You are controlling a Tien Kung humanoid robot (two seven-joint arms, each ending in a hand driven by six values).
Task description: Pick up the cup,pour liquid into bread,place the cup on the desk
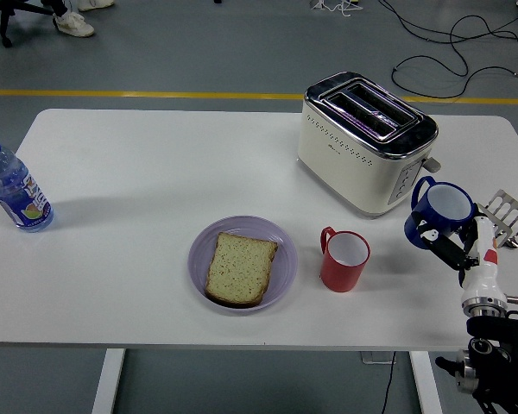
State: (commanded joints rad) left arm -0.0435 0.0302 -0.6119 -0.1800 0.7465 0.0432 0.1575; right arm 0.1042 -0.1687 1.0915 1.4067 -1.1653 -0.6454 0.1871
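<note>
A blue cup (439,212) with a white inside hangs a little above the table at the right, handle toward the toaster. My right hand (453,245) is shut on it from the front right, the arm rising from the lower right corner. A slice of bread (240,268) lies on a lilac plate (283,246) near the table's front middle. A red cup (344,260) stands upright just right of the plate, between the bread and the blue cup. My left arm is out of view.
A cream toaster (365,141) stands behind the red cup. A metal toast rack (505,211) sits at the right edge, partly hidden by the blue cup. A water bottle (13,191) stands at the far left. Cables lie on the floor beyond.
</note>
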